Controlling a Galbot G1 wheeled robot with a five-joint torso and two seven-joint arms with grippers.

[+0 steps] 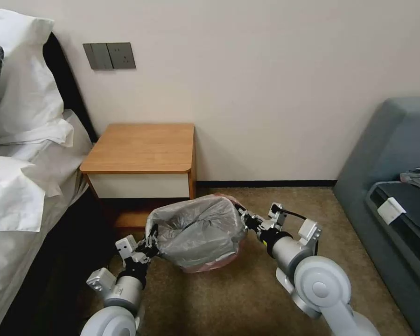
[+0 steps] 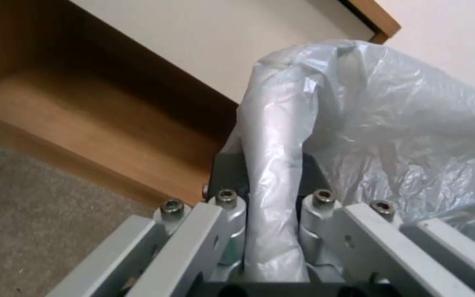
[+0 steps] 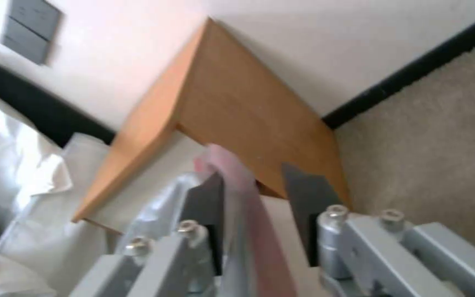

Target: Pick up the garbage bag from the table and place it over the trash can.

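Observation:
The garbage bag, grey and wrinkly with a pink edge, is stretched open on the carpet in front of the table. It drapes over the trash can, which is hidden beneath it. My left gripper is shut on the bag's left rim. In the left wrist view a bunched fold of the bag runs between the fingers of that gripper. My right gripper is opening around the right rim. In the right wrist view the bag's pink edge lies between the fingers of that gripper.
A bed with white pillows flanks the table on the left. A grey sofa stands at the right. The wall runs close behind. The table's lower shelf sits just behind the bag, and open carpet lies in front.

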